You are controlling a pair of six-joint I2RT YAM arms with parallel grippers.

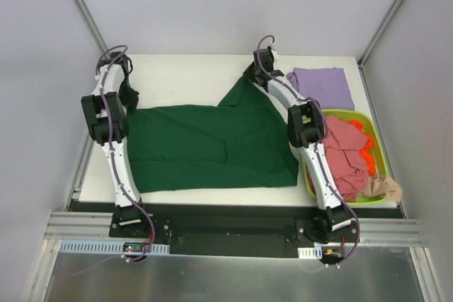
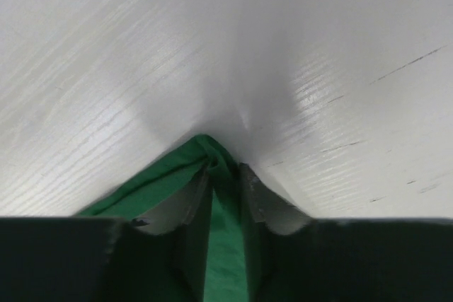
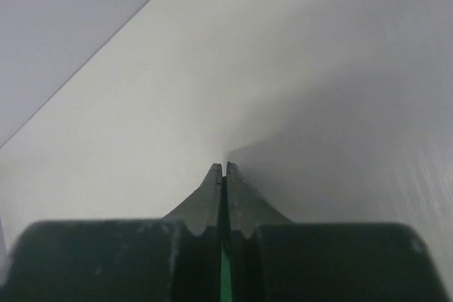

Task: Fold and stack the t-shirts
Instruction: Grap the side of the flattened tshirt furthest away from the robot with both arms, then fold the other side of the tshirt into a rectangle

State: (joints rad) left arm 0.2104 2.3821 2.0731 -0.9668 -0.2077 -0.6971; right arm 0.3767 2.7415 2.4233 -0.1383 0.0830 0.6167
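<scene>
A large dark green t-shirt (image 1: 205, 146) lies spread across the middle of the white table (image 1: 184, 76). Its far right corner is pulled up into a peak at my right gripper (image 1: 253, 76). In the right wrist view that gripper (image 3: 224, 167) is shut, with a sliver of green cloth (image 3: 225, 274) between the fingers. My left gripper (image 1: 129, 98) is at the shirt's far left corner. In the left wrist view its fingers (image 2: 224, 169) pinch a bunched fold of the green cloth (image 2: 228, 252). A folded lilac-purple t-shirt (image 1: 324, 86) lies at the far right.
A lime-green basket (image 1: 375, 126) stands at the table's right edge. It holds a pinkish-red t-shirt (image 1: 345, 157), small orange objects (image 1: 365, 148), and a beige t-shirt (image 1: 384, 187) draped over its near corner. Grey walls close in the table on three sides.
</scene>
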